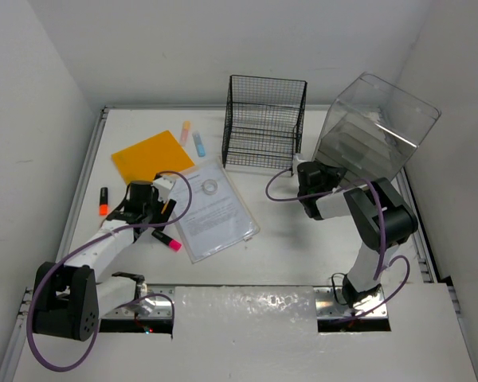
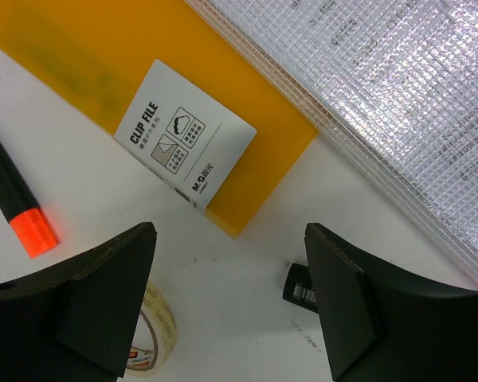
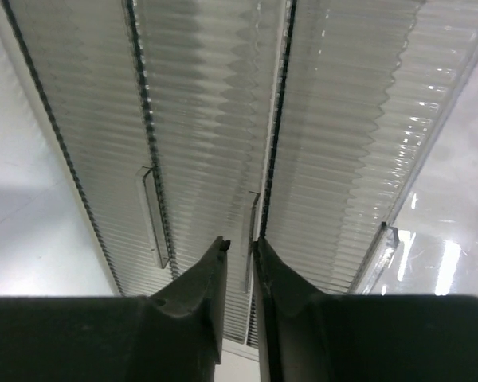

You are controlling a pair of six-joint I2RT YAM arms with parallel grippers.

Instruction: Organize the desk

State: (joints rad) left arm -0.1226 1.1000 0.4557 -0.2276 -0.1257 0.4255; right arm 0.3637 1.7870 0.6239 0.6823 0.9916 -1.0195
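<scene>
Top external: beside the wire-mesh rack (image 1: 264,119), right fingers (image 3: 209,286) pinch a handle (image 3: 249,227) on the ribbed clear drawer box (image 1: 374,131). Left fingers (image 2: 103,302) gape above the tabletop (image 1: 295,247).

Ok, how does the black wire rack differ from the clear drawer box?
The wire rack is black open mesh, the drawer box clear ribbed plastic. The rack sits square to the desk; the box is turned at an angle. Both stand at the far side.
</scene>
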